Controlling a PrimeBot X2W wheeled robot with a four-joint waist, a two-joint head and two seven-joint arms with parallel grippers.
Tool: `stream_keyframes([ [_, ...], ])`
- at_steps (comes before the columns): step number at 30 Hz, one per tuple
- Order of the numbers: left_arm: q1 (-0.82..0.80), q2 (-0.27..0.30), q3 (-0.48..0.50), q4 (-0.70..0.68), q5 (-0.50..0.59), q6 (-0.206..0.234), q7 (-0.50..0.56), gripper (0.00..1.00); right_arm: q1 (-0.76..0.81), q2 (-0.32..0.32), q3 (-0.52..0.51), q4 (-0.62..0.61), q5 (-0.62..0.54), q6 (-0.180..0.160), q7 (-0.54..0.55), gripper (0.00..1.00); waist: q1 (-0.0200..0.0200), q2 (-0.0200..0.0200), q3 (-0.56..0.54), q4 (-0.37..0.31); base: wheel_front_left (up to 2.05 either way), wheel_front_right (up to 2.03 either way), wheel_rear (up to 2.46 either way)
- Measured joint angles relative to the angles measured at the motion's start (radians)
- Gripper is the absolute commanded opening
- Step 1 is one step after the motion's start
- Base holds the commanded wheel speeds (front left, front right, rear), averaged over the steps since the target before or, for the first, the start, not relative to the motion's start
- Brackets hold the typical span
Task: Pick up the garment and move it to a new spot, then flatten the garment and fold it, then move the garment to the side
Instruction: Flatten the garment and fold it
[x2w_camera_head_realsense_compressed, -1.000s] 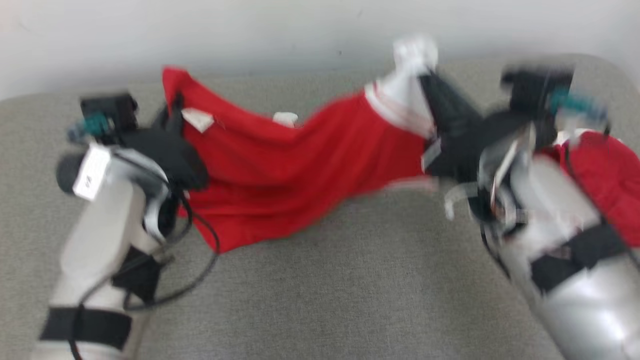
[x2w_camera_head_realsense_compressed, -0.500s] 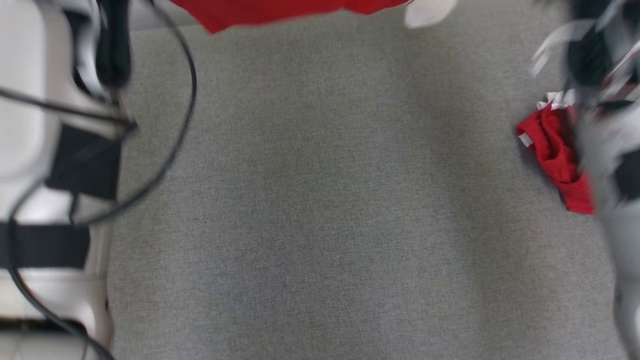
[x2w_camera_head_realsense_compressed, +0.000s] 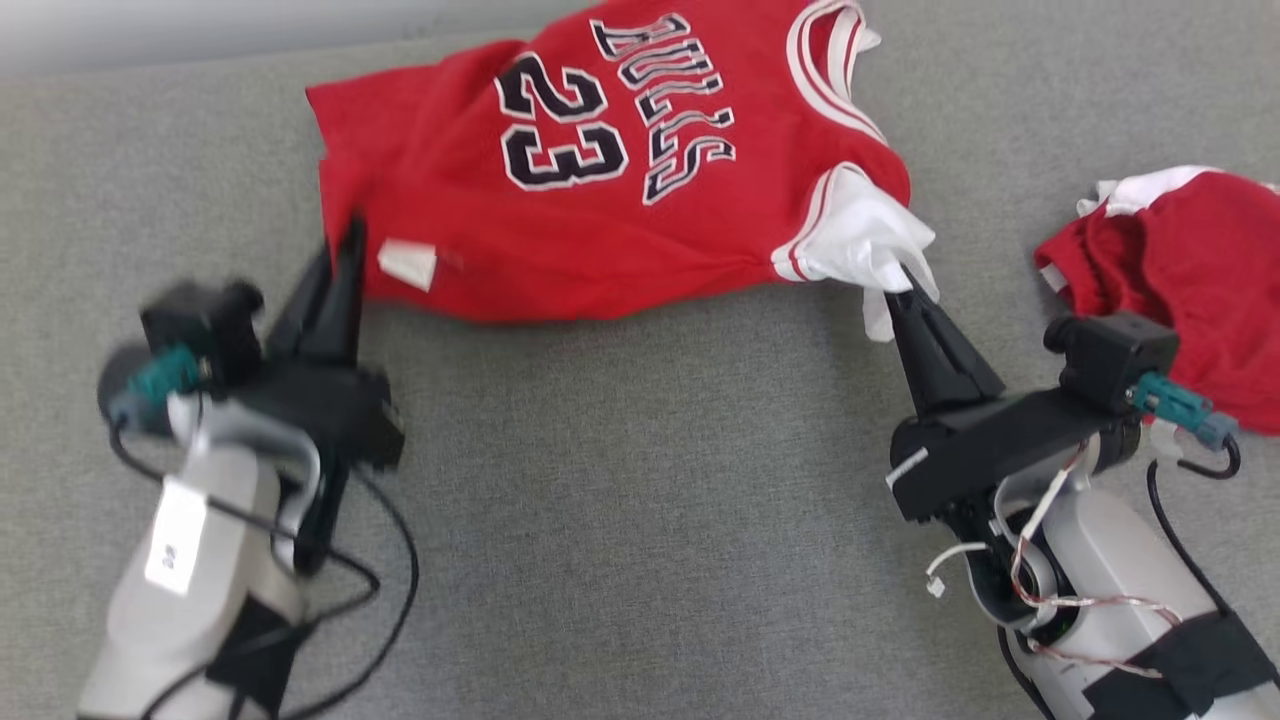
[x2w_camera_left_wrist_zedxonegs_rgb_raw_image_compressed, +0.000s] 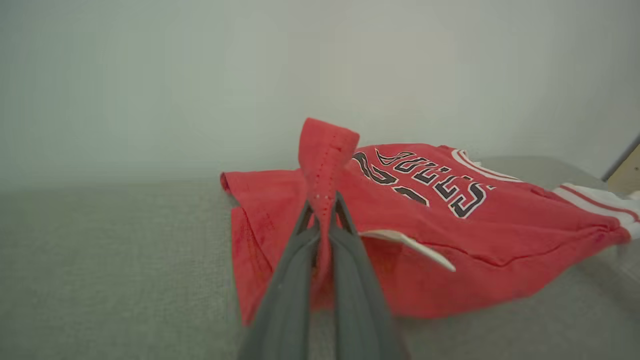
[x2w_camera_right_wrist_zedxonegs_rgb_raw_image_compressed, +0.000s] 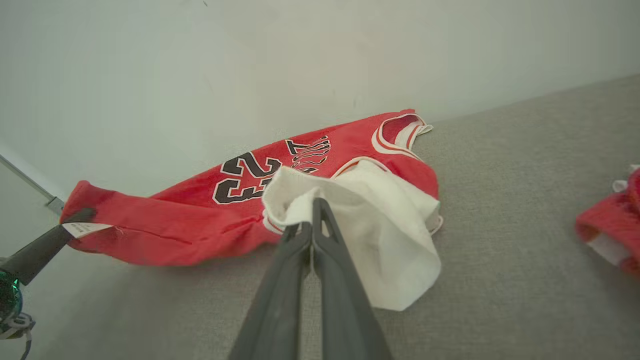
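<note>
Here, seen from my head camera, a red jersey (x2w_camera_head_realsense_compressed: 600, 200) printed with 23 lies mostly spread on the grey padded surface (x2w_camera_head_realsense_compressed: 640, 520), up toward 12 o'clock and close to the far edge by the wall. Its near edge is bunched and rolled under.

My left gripper (x2w_camera_head_realsense_compressed: 348, 240), at about 9 o'clock of the jersey, is pinched tight on a red hem corner, which stands up in a fold between the fingers in the left wrist view. A small white label (x2w_camera_head_realsense_compressed: 408, 264) sits just beside it. My right gripper (x2w_camera_head_realsense_compressed: 897, 278), at about 4 o'clock of the jersey, is clamped on white cloth (x2w_camera_right_wrist_zedxonegs_rgb_raw_image_compressed: 380, 240) at the armhole, which droops past the fingertips.

A second red garment (x2w_camera_head_realsense_compressed: 1180, 270) lies crumpled at 3 o'clock, apart from the jersey.

I judge that I am in the flattening step, with the jersey set down at its spot. Next I should draw both held ends toward 6 o'clock and outward, keeping low, to unroll the near edge before letting go.
</note>
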Motion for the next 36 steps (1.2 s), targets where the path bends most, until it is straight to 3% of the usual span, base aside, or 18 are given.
stream_keyframes([
  [16, 0.281, 0.023, -0.002, 0.035, -0.032, -0.009, -0.016, 0.0, 0.232, -0.124, 0.12, -0.051, -0.077, -0.012, 0.143, 0.0, -0.0003, -0.0001, -0.162, 0.003, 0.0, 0.0, 0.0],
  [26, 0.41, 0.024, 0.003, 0.036, -0.062, -0.009, -0.016, 0.0, 0.318, -0.12, 0.173, -0.093, -0.078, -0.034, 0.228, 0.0, -0.0002, -0.0002, -0.247, 0.01, 0.0, 0.0, 0.0],
  [27, 0.416, 0.024, 0.003, 0.036, -0.062, -0.009, -0.016, 0.14, 0.325, -0.119, 0.176, -0.094, -0.077, -0.036, 0.239, 0.0, -0.0002, -0.0002, -0.252, 0.011, 0.0, 0.0, 0.0],
  [28, 0.42, 0.024, 0.003, 0.035, -0.063, -0.009, -0.016, 0.49, 0.329, -0.119, 0.177, -0.093, -0.077, -0.038, 0.244, 0.0, -0.0002, -0.0002, -0.257, 0.012, 0.0, 0.0, 0.0],
  [29, 0.425, 0.024, 0.003, 0.036, -0.063, -0.009, -0.017, 1.0, 0.331, -0.116, 0.176, -0.093, -0.076, -0.04, 0.247, 0.34, -0.0002, -0.0002, -0.26, 0.013, 0.0, 0.0, 0.0],
  [30, 0.43, 0.023, 0.003, 0.035, -0.063, -0.009, -0.017, 1.0, 0.331, -0.113, 0.176, -0.095, -0.073, -0.044, 0.249, 1.0, -0.0002, -0.0002, -0.264, 0.014, 0.0, 0.0, 0.0],
  [36, 0.433, 0.022, 0.008, 0.035, -0.068, -0.009, -0.018, 1.0, 0.339, -0.106, 0.179, -0.097, -0.065, -0.046, 0.274, 1.0, -0.0001, -0.0002, -0.27, 0.017, 0.0, 0.0, 0.0],
])
